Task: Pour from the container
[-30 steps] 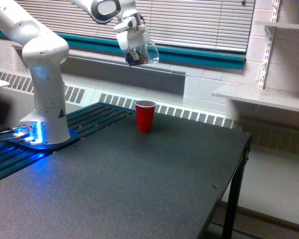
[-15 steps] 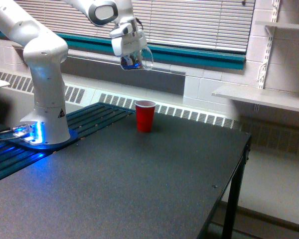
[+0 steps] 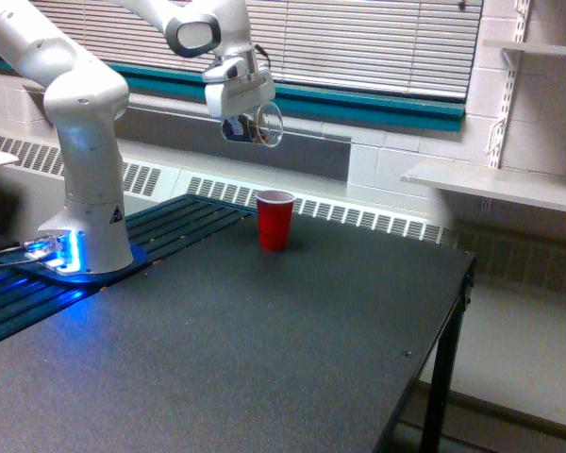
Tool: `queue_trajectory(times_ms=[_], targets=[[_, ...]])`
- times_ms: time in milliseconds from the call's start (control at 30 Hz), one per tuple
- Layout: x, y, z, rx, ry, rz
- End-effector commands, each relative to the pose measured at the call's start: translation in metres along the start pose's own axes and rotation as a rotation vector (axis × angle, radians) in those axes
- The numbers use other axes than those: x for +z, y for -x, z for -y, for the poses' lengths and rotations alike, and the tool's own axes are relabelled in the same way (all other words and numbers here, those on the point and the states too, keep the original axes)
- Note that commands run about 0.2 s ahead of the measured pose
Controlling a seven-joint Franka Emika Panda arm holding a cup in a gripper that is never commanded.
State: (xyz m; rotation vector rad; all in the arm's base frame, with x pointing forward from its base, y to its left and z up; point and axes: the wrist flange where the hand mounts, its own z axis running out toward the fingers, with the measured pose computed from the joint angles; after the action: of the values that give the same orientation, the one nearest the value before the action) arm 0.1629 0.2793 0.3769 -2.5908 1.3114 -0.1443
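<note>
Since the picture a second ago, the gripper (image 3: pixel 241 121) has slid toward the exterior view's left and come down a little, and the container (image 3: pixel 260 125) has turned more. Its round mouth now faces the exterior view's right and a bit down.

Starting at the exterior view's left, the white robot arm (image 3: pixel 83 142) stands on its base (image 3: pixel 80 260), which glows blue at about 9 o'clock in the picture. The arm bends up and over, and its end hangs near 12 o'clock, high above the table (image 3: pixel 264 349).

The gripper is clamped on the container, one finger on each side, so the clear cup cannot slip while it tips. Something dark brown shows inside it, near the gripper. I cannot see anything falling out right now.

The red cup (image 3: pixel 274 220) stands upright on the table, well below the container and a little toward 5 o'clock from it. Its open top faces up, so it looks ready to catch what comes out.

I think the pour is in the middle of happening. The container is held high in the air, so the brown stuff would have a long way to fall. The mouth looks a bit to the left of the red cup, so some could miss and land on the table.

At 3 o'clock, a grey shelf (image 3: pixel 495 184) sticks out from the wall, far from everything else.
</note>
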Motion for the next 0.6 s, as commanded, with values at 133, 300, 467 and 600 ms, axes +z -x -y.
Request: queue_trajectory(times_ms=[133,300,467,600], targets=[[0.013,-0.005,-0.005,0.016,0.028,0.020],[0.018,-0.007,-0.006,0.020,0.039,0.043],[0.022,-0.009,-0.007,0.026,0.046,0.060],[0.025,-0.009,-0.008,0.024,0.053,0.072]])
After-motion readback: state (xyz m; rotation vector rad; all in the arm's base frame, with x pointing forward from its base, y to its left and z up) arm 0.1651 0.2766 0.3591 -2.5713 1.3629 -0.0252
